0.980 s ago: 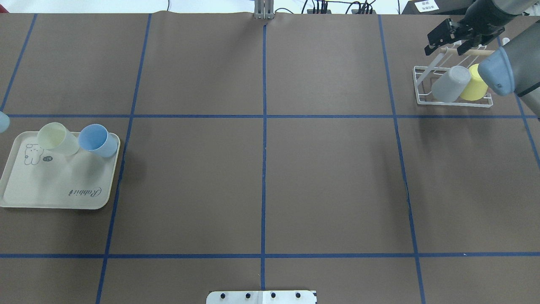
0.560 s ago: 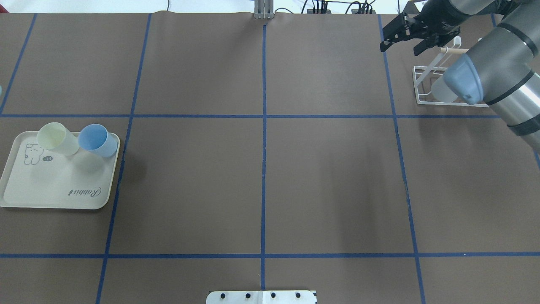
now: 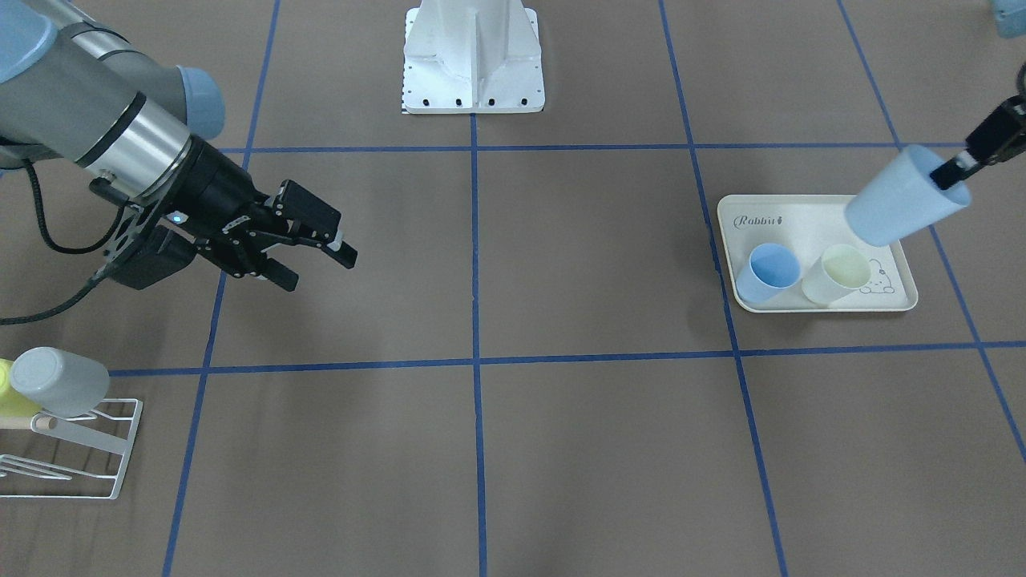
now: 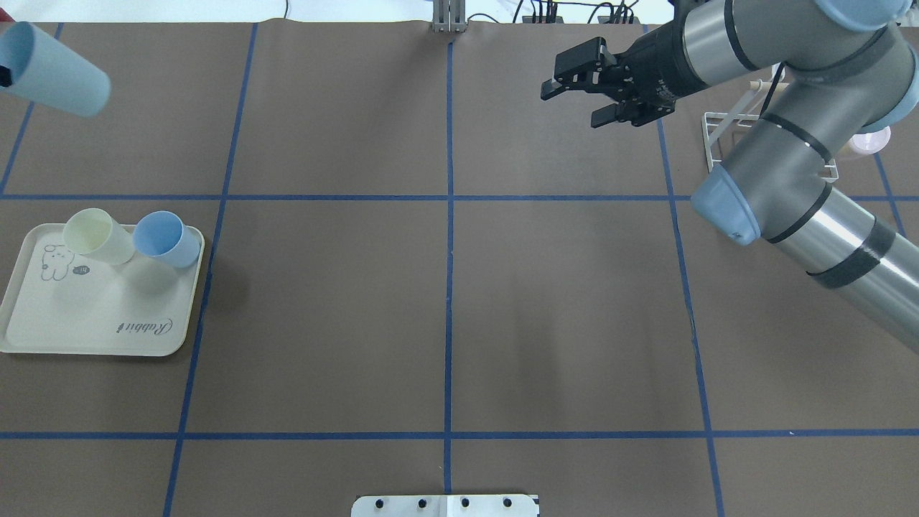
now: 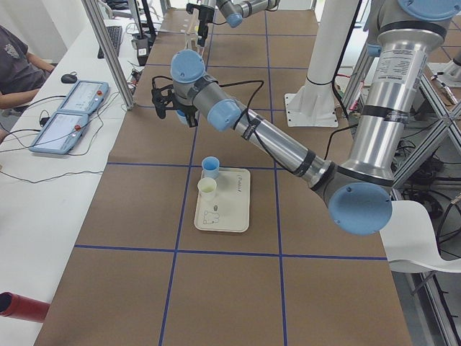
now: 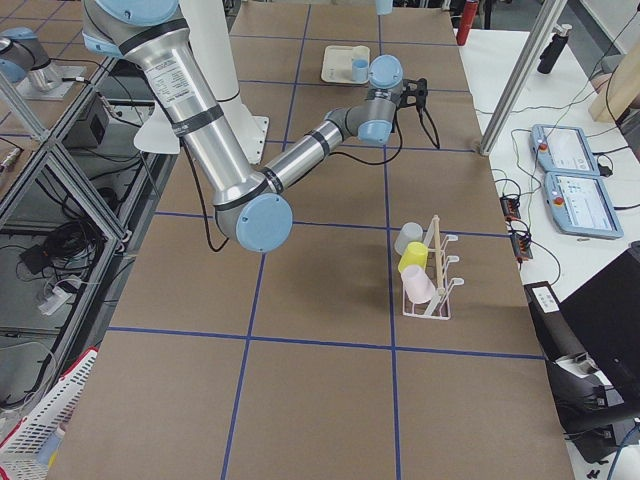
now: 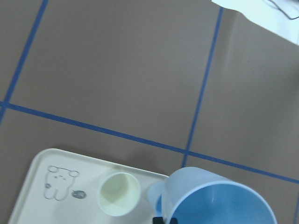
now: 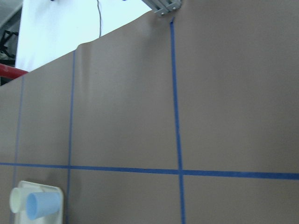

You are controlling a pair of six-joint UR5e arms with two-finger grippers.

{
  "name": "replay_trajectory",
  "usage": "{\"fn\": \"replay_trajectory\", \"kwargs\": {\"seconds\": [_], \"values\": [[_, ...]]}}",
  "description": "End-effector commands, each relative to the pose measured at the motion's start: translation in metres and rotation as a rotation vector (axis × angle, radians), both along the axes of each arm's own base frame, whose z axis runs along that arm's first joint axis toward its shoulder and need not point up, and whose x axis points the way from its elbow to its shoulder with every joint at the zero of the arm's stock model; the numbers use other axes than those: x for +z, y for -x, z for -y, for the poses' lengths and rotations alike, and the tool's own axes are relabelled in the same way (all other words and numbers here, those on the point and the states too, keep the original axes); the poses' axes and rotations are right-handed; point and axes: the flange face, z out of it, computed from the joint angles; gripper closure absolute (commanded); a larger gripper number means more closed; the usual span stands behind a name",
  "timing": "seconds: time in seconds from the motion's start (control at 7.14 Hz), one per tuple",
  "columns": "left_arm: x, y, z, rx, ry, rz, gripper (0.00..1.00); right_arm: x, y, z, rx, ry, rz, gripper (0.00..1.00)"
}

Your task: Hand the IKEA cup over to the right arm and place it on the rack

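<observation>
The IKEA cup, pale blue, hangs tilted above the table with my left gripper shut on its rim. The same cup shows at the overhead view's top left, and its open mouth fills the bottom of the left wrist view. The right arm reaches leftward from the rack side; its gripper is open and holds nothing, well apart from the cup. In the front view that gripper hovers over bare table. The white wire rack carries a grey cup and a yellow one.
A cream "Rabbit" tray holds a blue cup and a cream cup. In the right side view the rack also bears a pink cup. The right arm's elbow covers most of the rack from overhead. The robot's white base stands mid-table edge.
My right gripper has swung left from above the rack toward the table's middle, staying open. The pale blue cup has come into the overhead view at the top left.
</observation>
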Motion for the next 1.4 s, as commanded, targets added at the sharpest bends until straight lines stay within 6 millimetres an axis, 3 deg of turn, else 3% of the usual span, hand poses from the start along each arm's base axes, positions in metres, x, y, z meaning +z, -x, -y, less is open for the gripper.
{"fn": "replay_trajectory", "kwargs": {"seconds": [0.0, 0.28, 0.42, 0.56, 0.7, 0.84, 1.12, 1.26], "values": [[-0.035, -0.068, 0.002, 0.061, -0.061, -0.132, 1.0, -0.027, 0.01, -0.062, -0.082, 0.02, 0.371, 0.02], [-0.084, -0.082, -0.006, 0.06, -0.046, -0.236, 1.0, -0.032, 0.038, -0.118, -0.111, -0.038, 0.642, 0.03], [-0.114, -0.093, -0.016, 0.03, -0.038, -0.293, 1.0, -0.038, 0.038, -0.133, -0.104, -0.048, 0.701, 0.03], [-0.138, -0.13, -0.046, -0.024, -0.033, -0.387, 1.0, -0.046, 0.038, -0.146, -0.108, -0.051, 0.731, 0.02], [-0.144, -0.15, -0.064, 0.004, -0.022, -0.466, 1.0, -0.052, 0.03, -0.152, -0.111, -0.065, 0.75, 0.02], [-0.146, -0.153, -0.078, 0.027, 0.012, -0.562, 1.0, -0.057, 0.021, -0.156, -0.102, -0.071, 0.778, 0.02], [-0.154, -0.18, -0.109, 0.058, 0.091, -0.755, 1.0, -0.059, 0.027, -0.17, -0.1, -0.041, 0.85, 0.02], [-0.144, -0.189, -0.112, 0.094, 0.141, -0.831, 1.0, -0.055, 0.03, -0.179, -0.097, -0.047, 0.916, 0.02]]}}
